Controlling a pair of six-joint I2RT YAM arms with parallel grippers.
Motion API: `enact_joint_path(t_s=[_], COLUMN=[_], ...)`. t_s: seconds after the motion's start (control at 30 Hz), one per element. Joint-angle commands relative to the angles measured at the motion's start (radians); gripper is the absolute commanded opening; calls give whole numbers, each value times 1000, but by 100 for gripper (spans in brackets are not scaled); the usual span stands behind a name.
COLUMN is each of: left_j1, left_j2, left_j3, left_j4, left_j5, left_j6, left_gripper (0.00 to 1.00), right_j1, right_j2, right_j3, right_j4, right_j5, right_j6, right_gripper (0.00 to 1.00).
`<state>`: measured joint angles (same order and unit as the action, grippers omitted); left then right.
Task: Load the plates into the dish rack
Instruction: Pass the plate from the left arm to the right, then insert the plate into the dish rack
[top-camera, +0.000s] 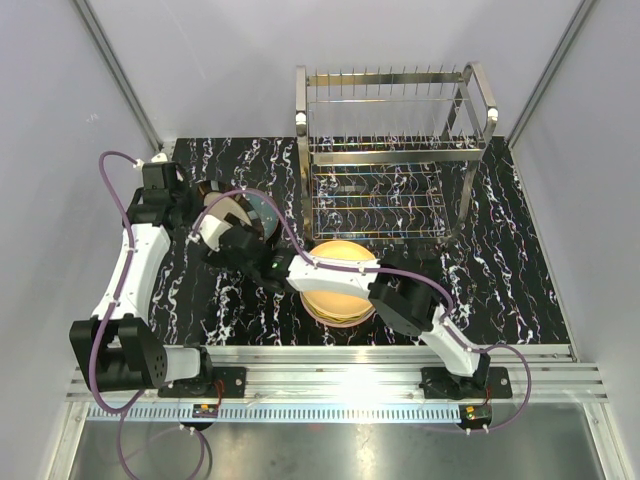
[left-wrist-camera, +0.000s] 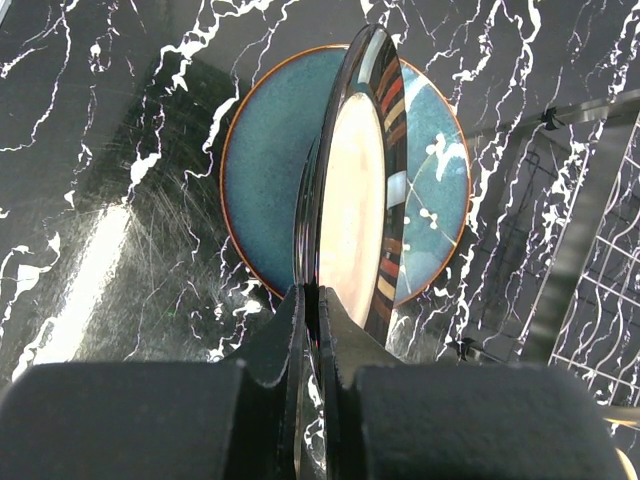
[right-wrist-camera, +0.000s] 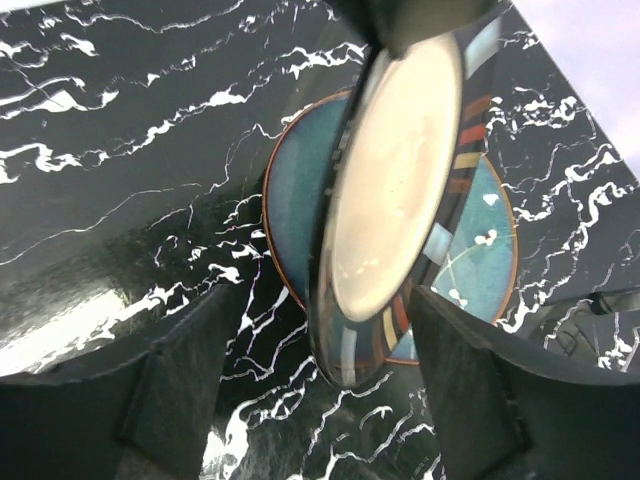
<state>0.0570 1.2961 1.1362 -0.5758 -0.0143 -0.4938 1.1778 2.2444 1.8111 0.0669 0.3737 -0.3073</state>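
Over blue plate (left-wrist-camera: 265, 170) | dark plate (left-wrist-camera: 355, 190) upright (edge-on) | left fingers (left-wrist-camera: 345, 340) holding | right fingers (right-wrist-camera: 200, 350) wide

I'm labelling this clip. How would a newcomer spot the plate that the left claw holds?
Left of the chrome dish rack, above a flat teal plate, the left claw pinches an upright plate. Only it has a cream centre and dark striped rim.

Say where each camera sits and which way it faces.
Top external: above and behind the robot, looking down on the table, dish rack, left arm and right arm.
Left wrist: on the left arm, looking along the left gripper, shut on the rim of the dark plate, toward the blue plate below.
Right wrist: on the right arm, looking past the right gripper, open, flanking that plate.
Shared: both wrist views show both plates.
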Motion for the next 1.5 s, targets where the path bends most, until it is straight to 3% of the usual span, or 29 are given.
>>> enact_joint_path(t_s=[0.0, 0.4, 0.53, 0.6, 0.73, 0.83, 0.9, 1.03, 1.07, 1.1, 1.33, 1.47], left_j1=[-6, -6, -6, -3, 4, 17, 29, 44, 47, 47, 49, 47], left_j2=[-55, -63, -69, -70, -70, -72, -72, -67, -69, -76, -129, -167], left_j3=[31, 28, 25, 20, 19, 13, 7, 2, 2, -1, -18, -15], left_j4=[65, 70, 76, 80, 86, 97, 108, 122, 126, 131, 159, 151], left_j5=[76, 96, 105, 114, 120, 142, 163, 189, 197, 195, 182, 91], left_j6=[8, 8, 8, 4, 1, -11, -14, -12, -12, -9, -3, 6], left_gripper=[0, 0, 0, 0, 0, 6, 28, 31, 36, 46, 70, 86], right_j1=[-7, -12, -12, -10, -12, -12, -12, -9, -9, -9, -9, -9], right_j2=[30, 44, 34, 30, 27, 21, 20, 15, 12, 11, 0, -6], right_j3=[80, 91, 93, 93, 94, 94, 94, 100, 103, 103, 97, 91], right_j4=[45, 59, 56, 57, 60, 57, 57, 37, 34, 33, 25, 30], right_j5=[37, 74, 71, 77, 77, 71, 67, 51, 51, 54, 54, 68], right_j6=[-19, -50, -58, -64, -69, -70, -67, -50, -47, -46, -32, -29], right_gripper=[75, 35, 8, 1, 0, 0, 0, 0, 0, 0, 0, 0])
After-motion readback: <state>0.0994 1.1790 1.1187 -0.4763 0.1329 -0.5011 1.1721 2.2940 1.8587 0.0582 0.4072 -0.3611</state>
